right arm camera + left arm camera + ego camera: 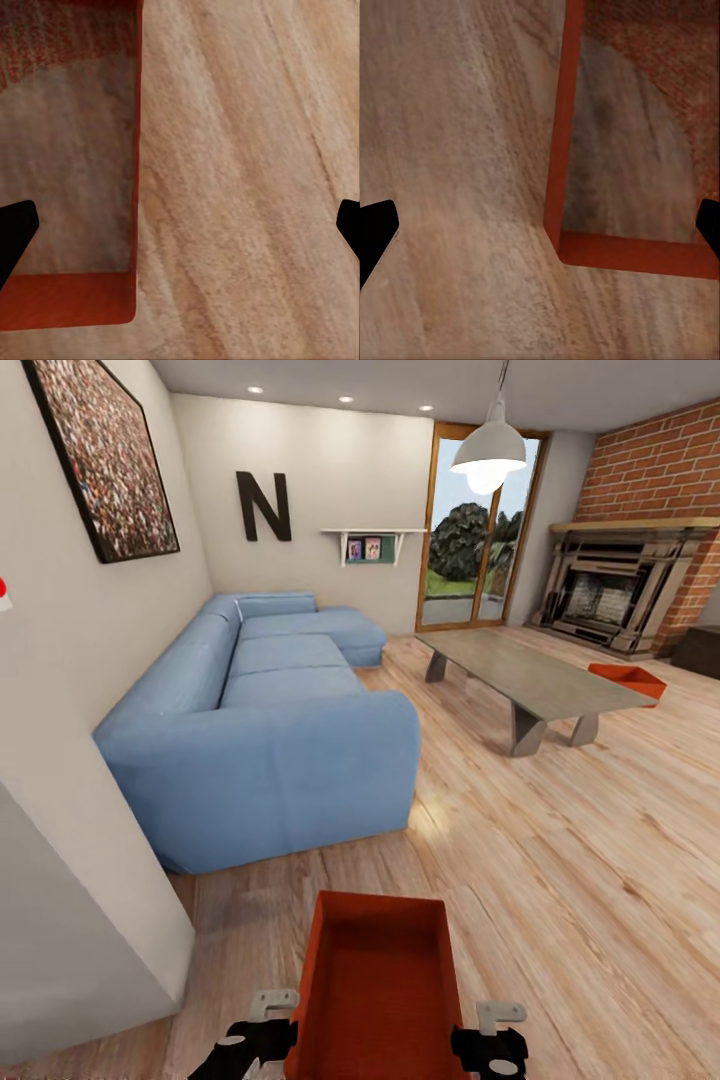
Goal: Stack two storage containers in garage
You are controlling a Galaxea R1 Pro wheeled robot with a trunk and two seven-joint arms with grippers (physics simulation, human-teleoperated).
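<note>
At 9 o'clock my left gripper (272, 1010) stands wide, one finger (375, 236) out over the wood floor (560, 880), the other beyond the bin's wall. The near bin (378, 985) sits at 6 o'clock between my two grippers, its long side pointing away from me. The sofa (270, 750) lies at 11 o'clock, the grey table (530, 680) at 1 o'clock. A second bin (628, 680) rests on the floor at 2 o'clock, just beside the table's right edge. My right gripper (492, 1025) at 3 o'clock also stands wide, straddling the near bin's other wall.
</note>
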